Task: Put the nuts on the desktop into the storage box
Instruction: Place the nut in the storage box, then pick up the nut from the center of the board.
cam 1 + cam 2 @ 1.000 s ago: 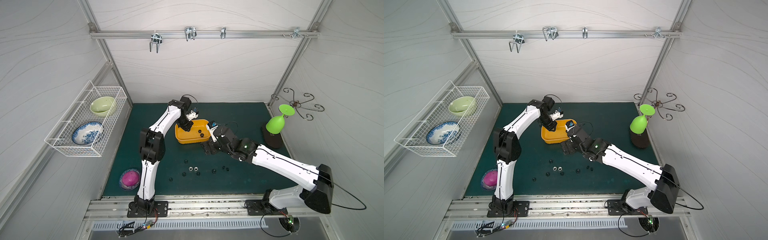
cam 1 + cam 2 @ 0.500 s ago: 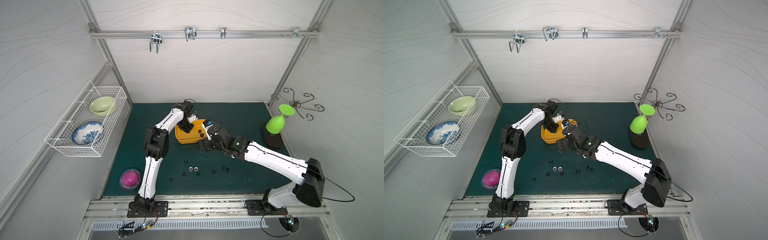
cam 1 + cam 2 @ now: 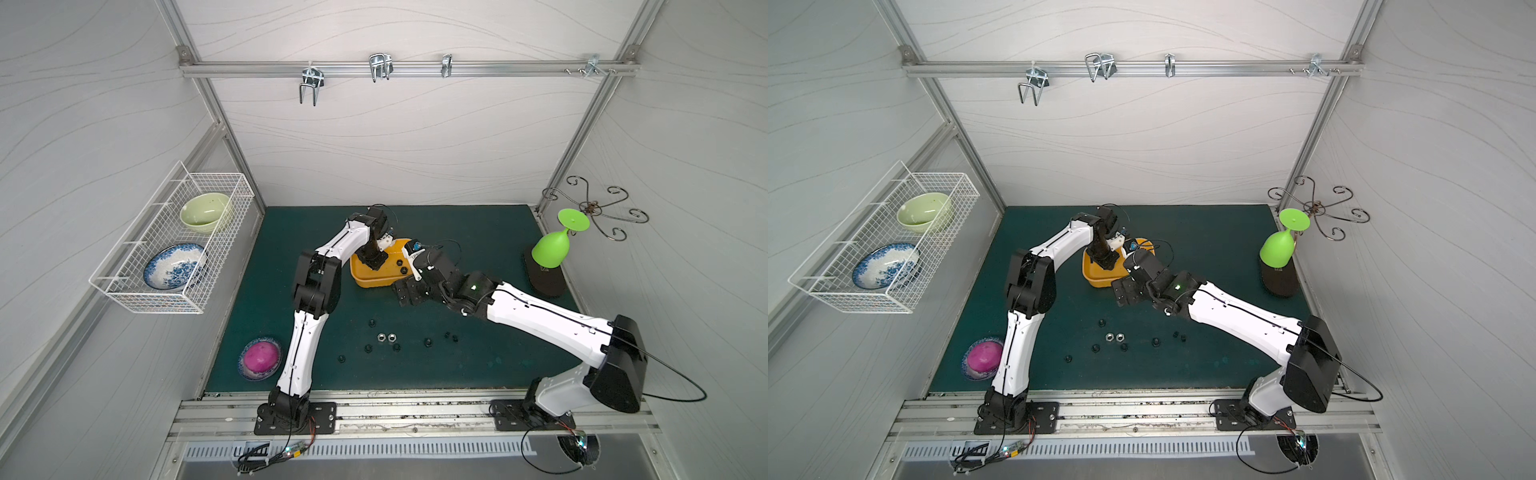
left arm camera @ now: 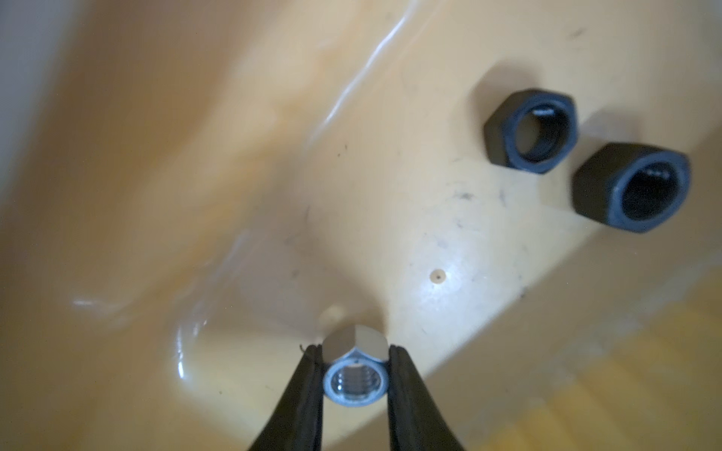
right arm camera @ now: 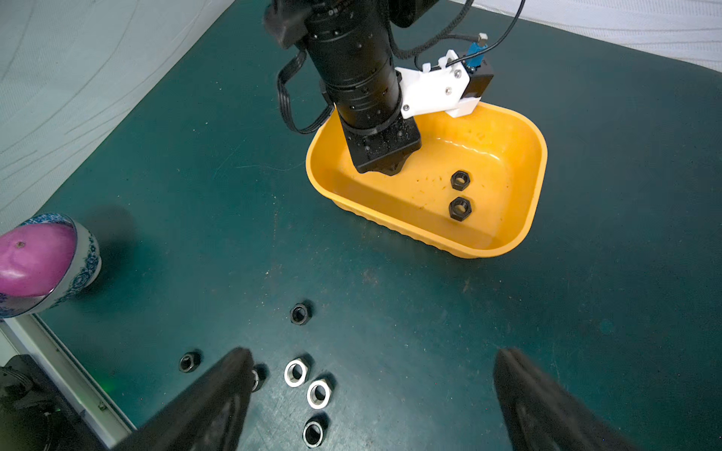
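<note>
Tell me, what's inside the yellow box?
Two black nuts lie on the floor of the yellow box, and the left gripper reaches in, pinching a silver nut. The floor right under that nut is covered.

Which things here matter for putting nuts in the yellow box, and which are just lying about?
Job: storage box, silver nut in the shut left gripper, black nuts in the box, loose nuts on the desktop, open right gripper.
Lying about: wire basket, green bowl, blue plate, green goblet, bowl of something pink.
</note>
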Available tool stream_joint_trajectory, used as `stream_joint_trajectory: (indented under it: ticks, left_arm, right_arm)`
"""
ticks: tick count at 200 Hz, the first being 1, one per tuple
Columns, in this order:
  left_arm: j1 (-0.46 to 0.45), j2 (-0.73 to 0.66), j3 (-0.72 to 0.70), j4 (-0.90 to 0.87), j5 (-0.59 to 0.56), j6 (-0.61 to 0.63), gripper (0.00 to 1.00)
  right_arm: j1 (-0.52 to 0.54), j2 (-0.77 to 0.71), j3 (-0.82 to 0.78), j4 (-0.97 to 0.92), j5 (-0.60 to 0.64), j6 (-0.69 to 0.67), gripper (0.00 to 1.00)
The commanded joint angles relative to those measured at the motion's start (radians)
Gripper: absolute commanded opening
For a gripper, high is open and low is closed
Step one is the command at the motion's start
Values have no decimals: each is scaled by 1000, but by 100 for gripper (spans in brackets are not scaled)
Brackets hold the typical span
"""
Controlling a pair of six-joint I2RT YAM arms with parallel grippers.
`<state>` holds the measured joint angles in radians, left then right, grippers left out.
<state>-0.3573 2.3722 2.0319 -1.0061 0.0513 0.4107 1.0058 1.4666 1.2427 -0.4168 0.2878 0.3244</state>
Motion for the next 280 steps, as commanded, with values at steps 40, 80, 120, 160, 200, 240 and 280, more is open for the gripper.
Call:
stream_joint_trajectory:
  ticks: [40, 80, 120, 160, 200, 240, 280]
  left_arm:
    - [4, 29, 2, 28, -14, 1, 28]
    - [4, 31, 7, 27, -17, 4, 36]
    - [4, 15, 10, 27, -26, 4, 59]
    - [4, -41, 11, 16, -18, 6, 60]
    - [4, -145, 11, 7, 5, -1, 60]
    - [3, -253, 11, -14, 19, -5, 61]
    - [4, -370, -5, -34, 44, -13, 61]
  right_arm:
    - [10, -12, -6, 12, -2, 12, 99]
    - [10, -15, -12, 10, -2, 14, 99]
    - [10, -23, -13, 2, 8, 14, 99]
    - [10, -38, -16, -14, 28, 13, 99]
    - [10, -56, -14, -34, 42, 6, 99]
    - [10, -64, -12, -43, 47, -7, 99]
    - [10, -64, -1, -59, 45, -18, 99]
